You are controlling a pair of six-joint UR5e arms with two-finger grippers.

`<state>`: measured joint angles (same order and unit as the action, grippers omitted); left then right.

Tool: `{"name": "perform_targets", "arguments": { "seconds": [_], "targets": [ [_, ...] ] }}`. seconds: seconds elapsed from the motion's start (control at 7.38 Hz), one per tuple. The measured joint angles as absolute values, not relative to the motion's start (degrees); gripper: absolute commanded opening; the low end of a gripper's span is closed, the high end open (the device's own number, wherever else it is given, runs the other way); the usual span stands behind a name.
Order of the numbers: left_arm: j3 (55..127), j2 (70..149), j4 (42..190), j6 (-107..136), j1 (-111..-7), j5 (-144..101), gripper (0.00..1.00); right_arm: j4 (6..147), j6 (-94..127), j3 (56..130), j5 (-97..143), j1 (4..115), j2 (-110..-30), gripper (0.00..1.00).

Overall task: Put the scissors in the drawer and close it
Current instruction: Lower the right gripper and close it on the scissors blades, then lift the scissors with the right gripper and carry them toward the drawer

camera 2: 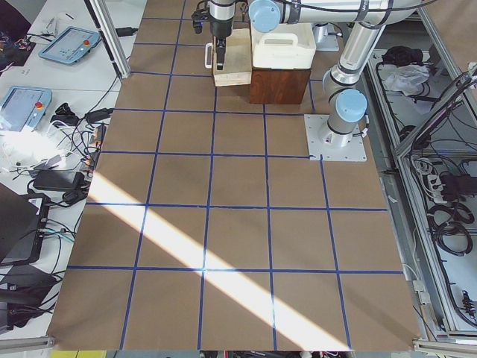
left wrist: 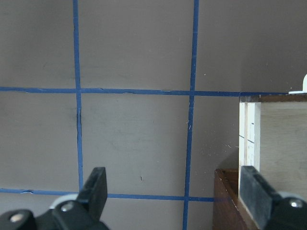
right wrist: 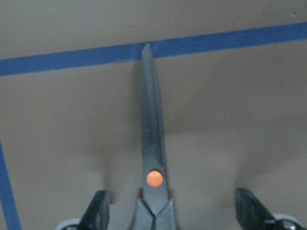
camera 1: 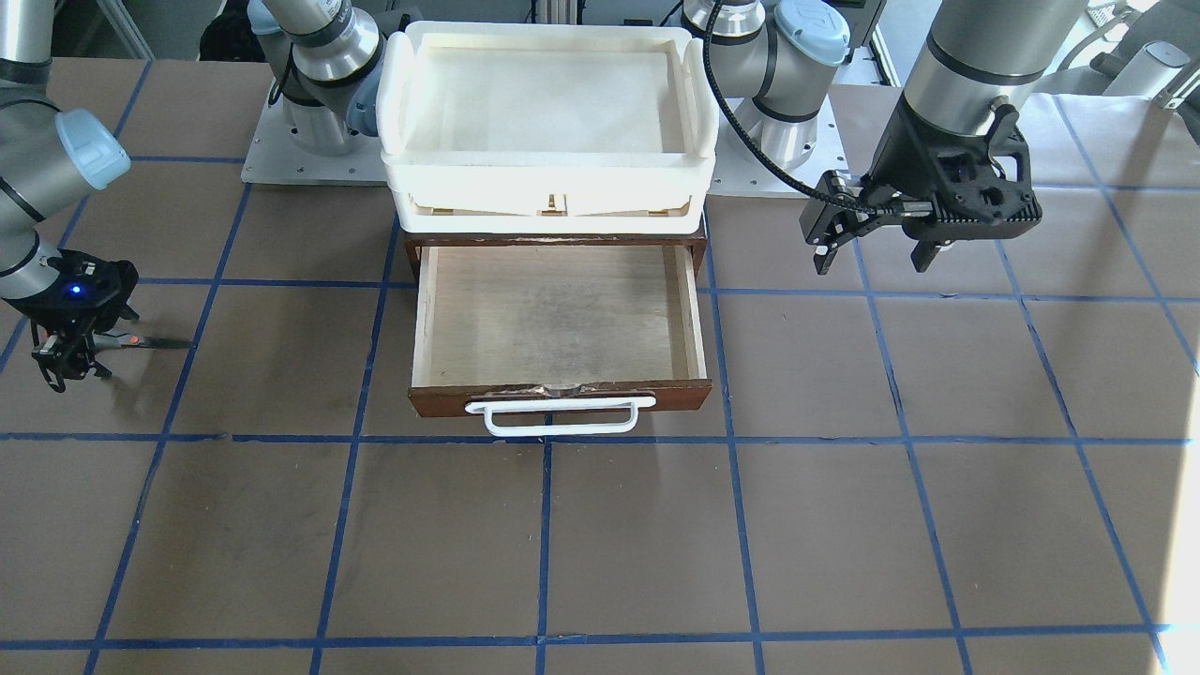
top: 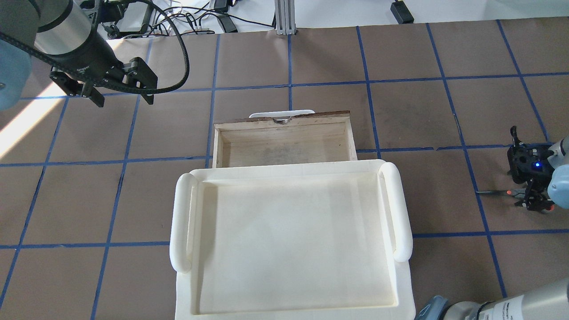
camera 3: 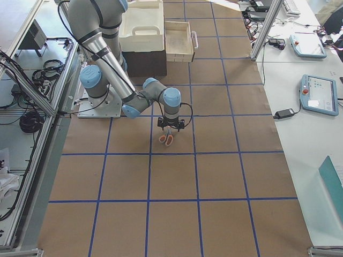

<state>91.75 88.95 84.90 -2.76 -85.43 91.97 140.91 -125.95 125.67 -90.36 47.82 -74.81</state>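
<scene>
The right gripper point(right wrist: 172, 196) is spread wide, one finger on each side of the scissors point(right wrist: 152, 158) and neither touching them. The scissors lie flat on the table point(camera 1: 600, 544) at the left edge of the front view, blades together, tip on a blue tape line point(right wrist: 240, 40). That arm is bent low, wrist pointing straight down. The left gripper point(camera 1: 872, 253) hangs open and empty at the upper right of that view, wrist vertical, beside the drawer point(camera 1: 441, 403), which is pulled out.
</scene>
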Motion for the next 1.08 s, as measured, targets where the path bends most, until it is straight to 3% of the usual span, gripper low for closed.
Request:
{"name": "perform_targets", "arguments": {
  "seconds": [0.14, 0.68, 1.08],
  "targets": [
    [91.8, 88.9, 84.9, -2.8, -85.4, 92.0, 1.00, 140.9, -126.2, 125.8, -90.7, 47.8, -75.2, 0.64],
    [91.8, 88.9, 84.9, -2.8, -85.4, 92.3, 1.00, 140.4, -126.0, 125.8, -92.8, 47.7, -75.7, 0.64],
    [91.8, 88.8, 84.9, -2.8, -85.4, 92.3, 1.00, 140.2, -125.8, 125.9, -92.9, 47.6, -75.7, 0.36]
  ]
}}
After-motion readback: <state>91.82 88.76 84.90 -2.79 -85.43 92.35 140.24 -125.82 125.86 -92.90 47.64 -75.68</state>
